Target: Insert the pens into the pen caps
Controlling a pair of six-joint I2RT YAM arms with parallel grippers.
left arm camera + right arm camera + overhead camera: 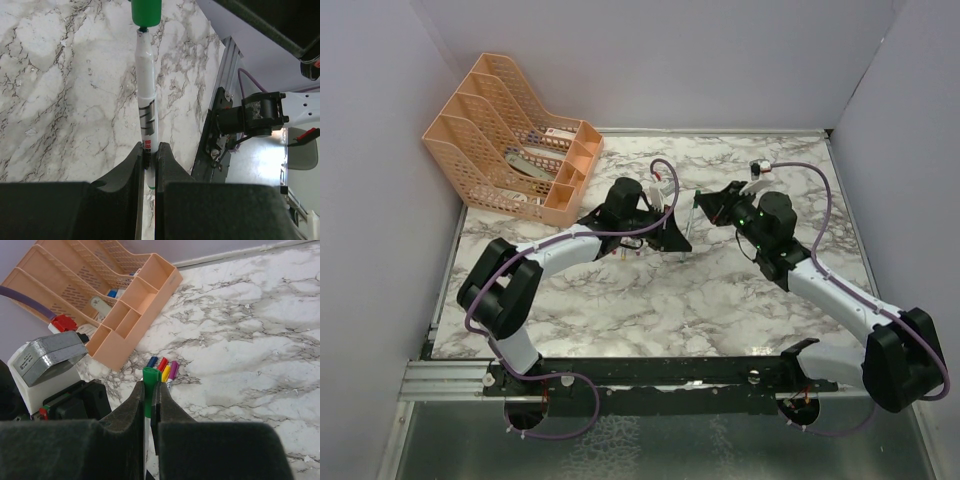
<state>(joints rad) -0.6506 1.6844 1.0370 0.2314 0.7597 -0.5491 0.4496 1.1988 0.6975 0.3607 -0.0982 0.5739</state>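
- My left gripper (149, 159) has its jaws clamped on the lower end of a white pen (146, 90). The pen's green tip points away from the wrist.
- My right gripper (151, 395) has its jaws pinched on the green cap (149, 377), which stands just proud of the fingertips.
- Both meet in the air over the marble table (650, 300), out beyond the low front end of the orange organiser (125, 315) and well apart from it.
- From the left wrist, the pen's tip sits right at the cap's mouth. I cannot tell whether it has entered.
- The tip looks slightly off the cap's centre, so I judge the step in hand is seating the pen. I would line up the two axes first, then push straight along the pen.
- Both grips need to hold firm, since a skewed push could pivot the pen in the jaws or pop the cap out.
- Four other pens with coloured caps (163, 365) lie bunched on the table near the organiser's front corner.
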